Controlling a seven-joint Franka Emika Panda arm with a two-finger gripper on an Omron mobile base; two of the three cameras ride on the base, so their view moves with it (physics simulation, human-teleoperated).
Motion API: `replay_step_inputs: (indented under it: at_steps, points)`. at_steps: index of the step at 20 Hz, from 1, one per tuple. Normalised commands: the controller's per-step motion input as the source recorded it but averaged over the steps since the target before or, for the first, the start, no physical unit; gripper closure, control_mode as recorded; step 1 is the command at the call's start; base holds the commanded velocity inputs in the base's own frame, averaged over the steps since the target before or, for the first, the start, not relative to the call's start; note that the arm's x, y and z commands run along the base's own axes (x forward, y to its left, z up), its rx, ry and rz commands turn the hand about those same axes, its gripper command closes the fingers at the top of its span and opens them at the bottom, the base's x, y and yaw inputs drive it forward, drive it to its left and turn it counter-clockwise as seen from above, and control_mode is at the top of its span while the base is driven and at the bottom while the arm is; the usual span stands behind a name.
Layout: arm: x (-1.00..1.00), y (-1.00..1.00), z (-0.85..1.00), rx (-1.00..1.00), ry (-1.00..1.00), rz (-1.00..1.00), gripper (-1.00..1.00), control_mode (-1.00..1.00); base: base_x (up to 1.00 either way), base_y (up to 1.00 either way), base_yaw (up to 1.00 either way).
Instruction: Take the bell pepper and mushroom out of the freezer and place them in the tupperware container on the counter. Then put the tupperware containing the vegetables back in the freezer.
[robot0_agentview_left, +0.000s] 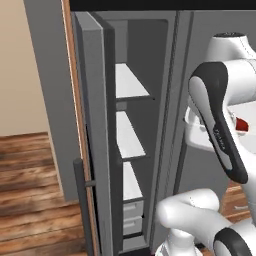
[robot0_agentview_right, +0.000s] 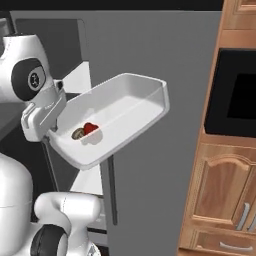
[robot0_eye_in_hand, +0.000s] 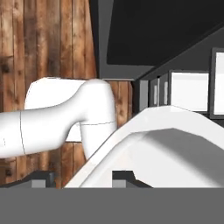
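The white tupperware container (robot0_agentview_right: 120, 112) hangs tilted in the air in front of the grey fridge. My gripper (robot0_agentview_right: 50, 134) is shut on the rim at its near left end. Inside, at that low end, lie the red bell pepper (robot0_agentview_right: 90, 128) and, touching it, the tan mushroom (robot0_agentview_right: 78, 133). The left base view has the container (robot0_agentview_left: 199, 136) behind my forearm, with the bell pepper (robot0_agentview_left: 241, 124) in it. The freezer (robot0_agentview_left: 131, 135) stands open to the left, its white shelves bare. In the hand view the container's rim (robot0_eye_in_hand: 144, 131) sits between my gripper's (robot0_eye_in_hand: 83, 178) tips. The counter is out of view.
The freezer door (robot0_agentview_left: 95, 140) stands wide open on the left, with its dark bar handle (robot0_agentview_left: 79, 200) low down. Two small grey drawers (robot0_agentview_left: 133, 216) sit at the freezer's bottom. Wooden cabinets (robot0_agentview_right: 225, 195) and a dark built-in oven (robot0_agentview_right: 235, 95) stand at the right. The floor (robot0_agentview_left: 30, 200) is wood.
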Motion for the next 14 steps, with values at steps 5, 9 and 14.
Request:
replay_step_inputs:
  at_steps: [5,9,14]
  points:
    - [0.00,0.00,0.00,0.00,0.00,0.00,1.00,1.00,-0.18,0.00,0.11]
    - [0.00,0.00,0.00,0.00,0.00,0.00,1.00,1.00,-0.24,0.00,0.00]
    - [0.00,0.00,0.00,0.00,0.00,0.00,1.00,1.00,-0.01,0.00,0.00]
